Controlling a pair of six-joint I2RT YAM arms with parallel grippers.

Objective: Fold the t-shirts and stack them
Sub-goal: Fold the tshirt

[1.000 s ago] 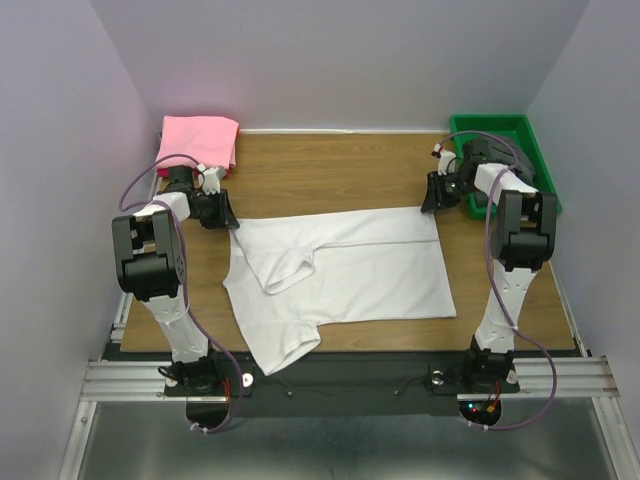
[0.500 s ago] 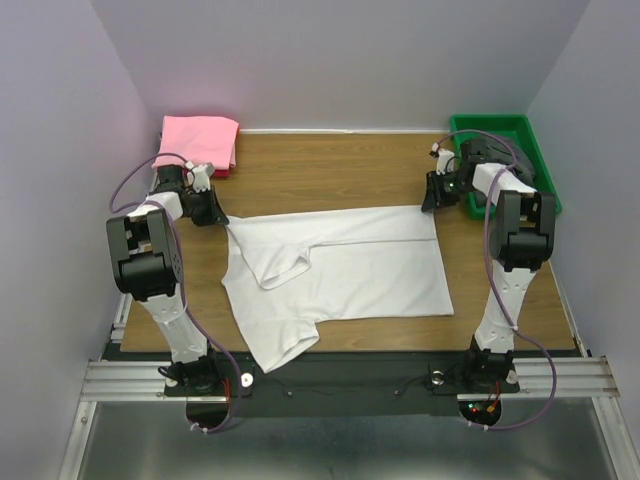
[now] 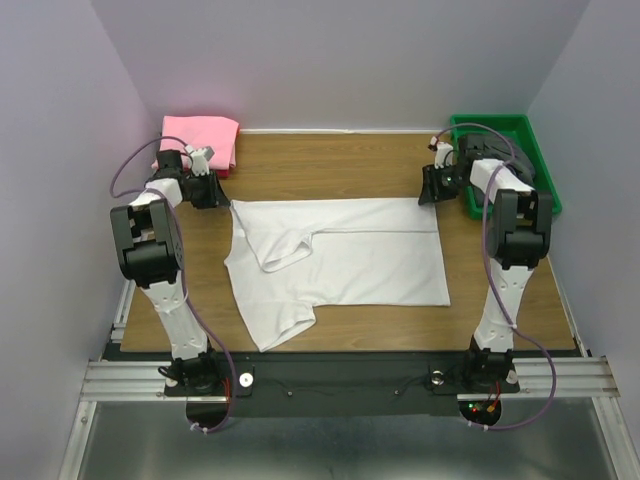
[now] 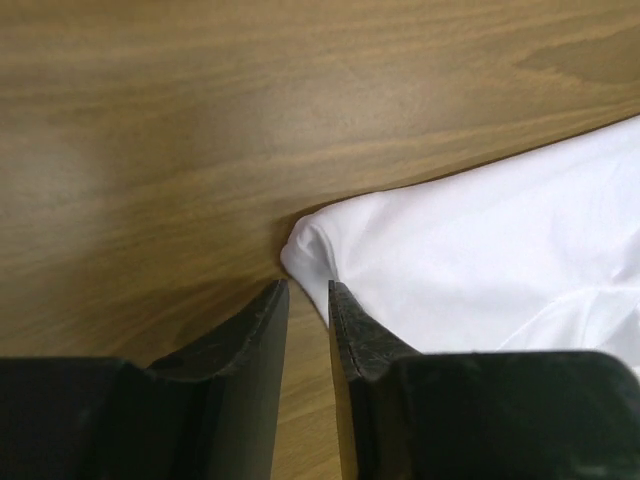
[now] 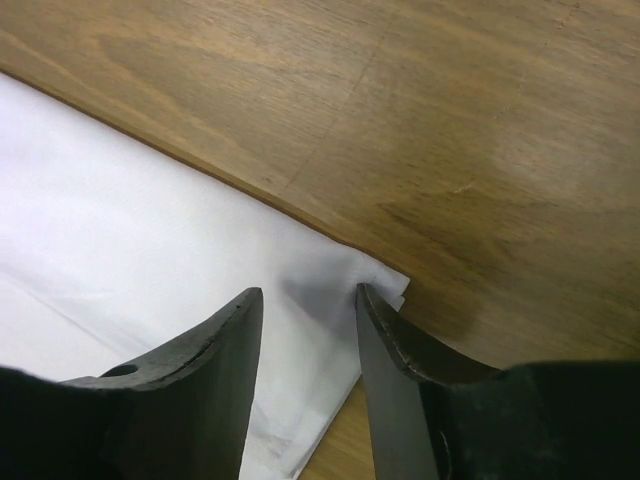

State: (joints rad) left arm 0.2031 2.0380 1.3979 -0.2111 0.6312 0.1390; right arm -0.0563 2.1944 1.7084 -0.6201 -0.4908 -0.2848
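The white t-shirt (image 3: 345, 262) lies spread flat across the middle of the table, with one sleeve folded inward on its left half. My left gripper (image 3: 214, 192) sits at its far left corner. In the left wrist view that gripper (image 4: 306, 288) is open by a narrow gap, bare wood shows between the fingers, and the shirt corner (image 4: 305, 245) lies just past the tips. My right gripper (image 3: 430, 188) is at the far right corner. In the right wrist view it (image 5: 308, 292) stands open over the cloth corner (image 5: 385, 280). A folded pink t-shirt (image 3: 201, 140) rests at the back left.
A green tray (image 3: 500, 121) stands at the back right, beside my right arm. A dark grey t-shirt (image 3: 527, 168) lies in it, partly hidden by the arm. Grey walls close in the table on three sides.
Both grippers moved toward the back of the table, drawing the white shirt's far edge straight. Both have since opened and let go of the corners.
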